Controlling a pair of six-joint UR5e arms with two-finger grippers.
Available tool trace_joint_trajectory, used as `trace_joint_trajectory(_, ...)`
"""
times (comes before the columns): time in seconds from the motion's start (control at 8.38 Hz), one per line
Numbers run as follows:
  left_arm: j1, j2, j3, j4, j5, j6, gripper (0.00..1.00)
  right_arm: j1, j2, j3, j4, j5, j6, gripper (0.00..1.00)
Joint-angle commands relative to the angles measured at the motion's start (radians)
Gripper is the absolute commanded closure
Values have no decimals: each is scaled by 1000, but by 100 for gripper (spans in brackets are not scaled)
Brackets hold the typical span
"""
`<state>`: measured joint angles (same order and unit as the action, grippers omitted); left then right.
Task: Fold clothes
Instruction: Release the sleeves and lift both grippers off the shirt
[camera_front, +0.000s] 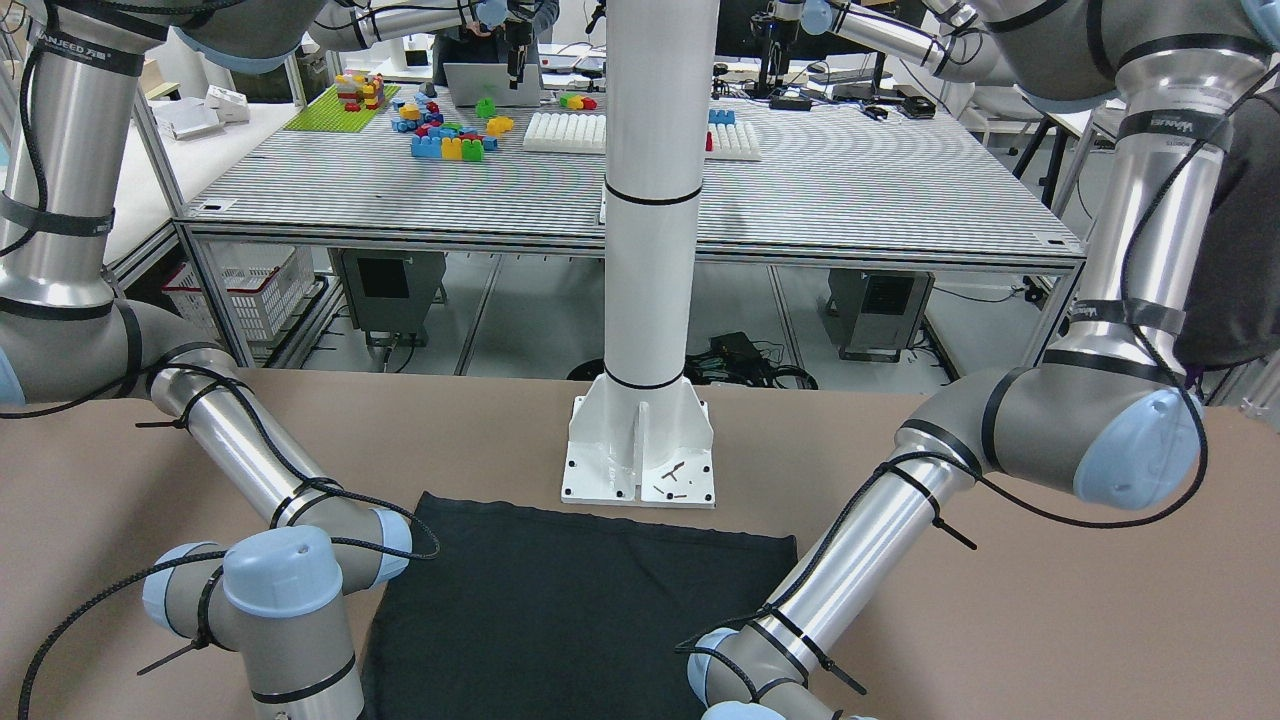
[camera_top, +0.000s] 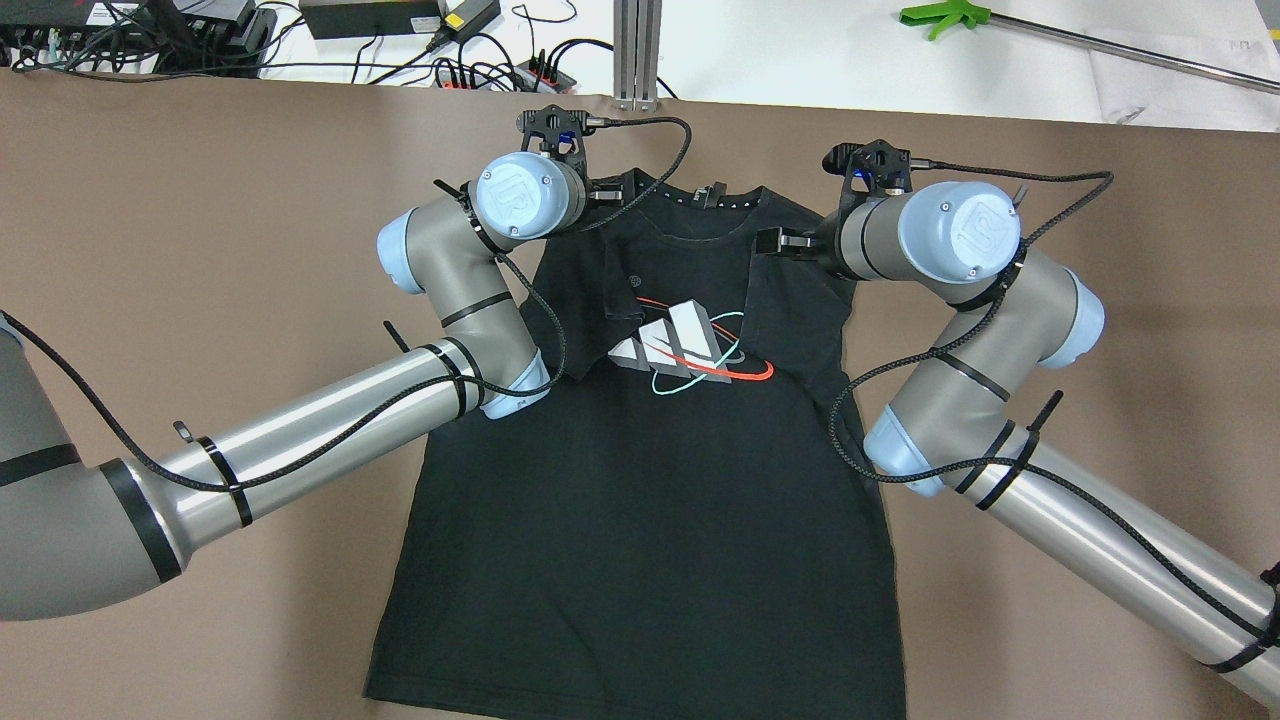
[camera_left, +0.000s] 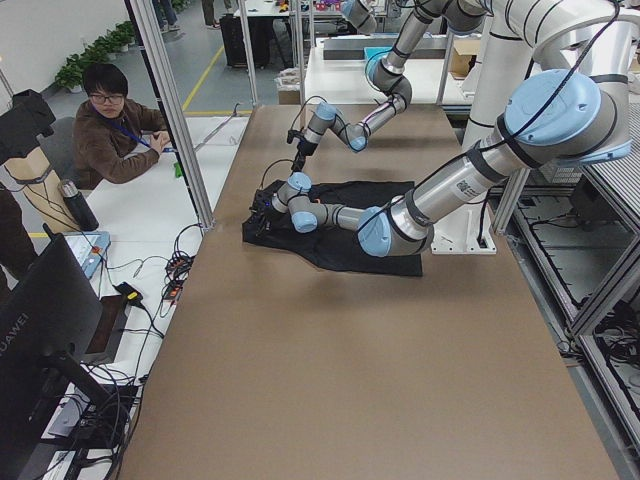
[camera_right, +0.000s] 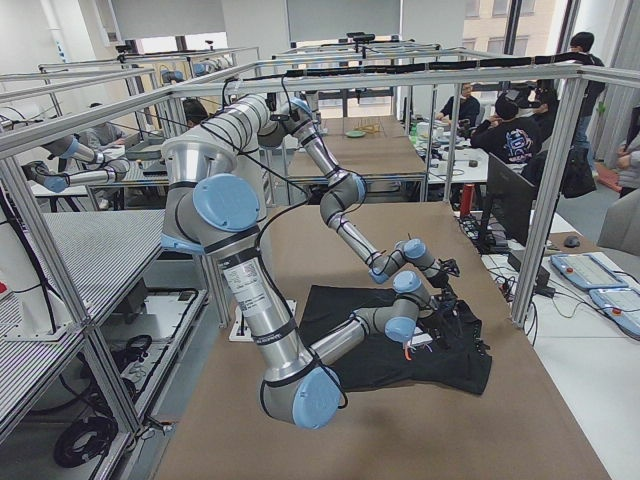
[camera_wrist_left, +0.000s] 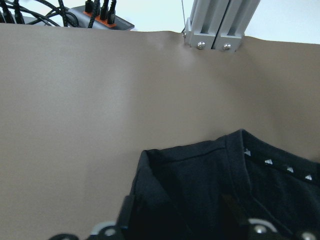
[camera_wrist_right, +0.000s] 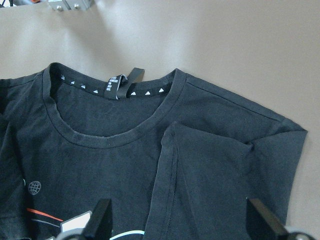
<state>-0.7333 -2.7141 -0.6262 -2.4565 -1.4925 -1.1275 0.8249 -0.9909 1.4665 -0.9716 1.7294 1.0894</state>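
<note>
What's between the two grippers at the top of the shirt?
The round collar and neck label of the black printed T-shirt, in the overhead view.

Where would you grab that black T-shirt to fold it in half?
Likely the two shoulder corners beside the collar, from above: the T-shirt lies flat, sleeves folded in, so those doubled edges give the fingers something to pinch.
</note>
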Motion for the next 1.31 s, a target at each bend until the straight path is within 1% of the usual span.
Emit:
trace_joint_trajectory(0.0, -1, -1, 2, -2, -3, 0, 100, 0, -2, -3, -1, -1, -3, 6)
trace_joint_trajectory(0.48, -26, 0, 2, -2, -17, 2, 100, 0, -2, -6, -3, -2, -5, 6)
trace_joint_trajectory(0.6, -53, 4, 2, -1, -50, 2, 100, 0, 0, -6, -3, -2, -6, 6)
trace_joint_trajectory(0.72, -72, 11, 2, 1, -57, 2, 100, 0, 0, -6, -3, -2, -6, 6)
trace_joint_trajectory(1.19, -109, 50, 2, 5, -45, 14, 100, 0, -2, -9, -3, -2, -6, 6)
